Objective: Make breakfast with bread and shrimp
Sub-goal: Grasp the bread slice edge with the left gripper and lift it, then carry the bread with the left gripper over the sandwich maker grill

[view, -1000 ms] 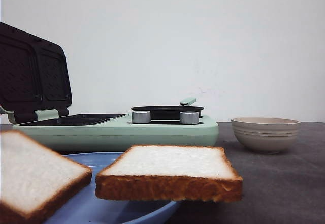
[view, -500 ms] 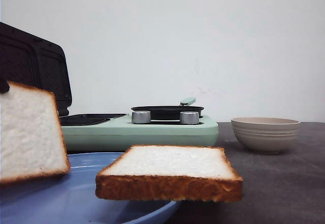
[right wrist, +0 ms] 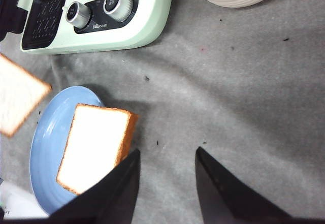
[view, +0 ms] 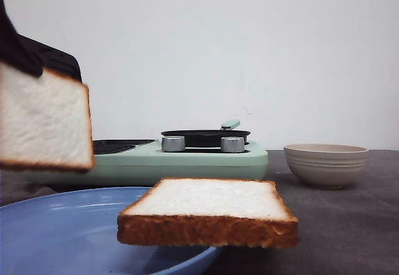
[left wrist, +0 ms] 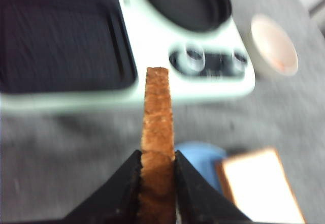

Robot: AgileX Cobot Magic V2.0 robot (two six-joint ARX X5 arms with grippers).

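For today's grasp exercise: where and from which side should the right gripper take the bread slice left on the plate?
Probably the slice by the crust edge overhanging the plate, coming from the right: that edge is clear underneath, so the open right gripper could pinch its faces.

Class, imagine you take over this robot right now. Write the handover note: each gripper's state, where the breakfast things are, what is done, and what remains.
Left gripper: shut on one bread slice, held by its crust, lifted above the blue plate.
Right gripper: open, empty, over bare table beside the plate.
Second slice: lying flat on the plate.
Breakfast maker: lid open, grill plate empty, small pan on its burner side.
Bowl: right of the maker, something pinkish inside, too cropped to identify.
Done: first slice picked up.
Left: probably place it on the grill plate, then the second slice and the shrimp.
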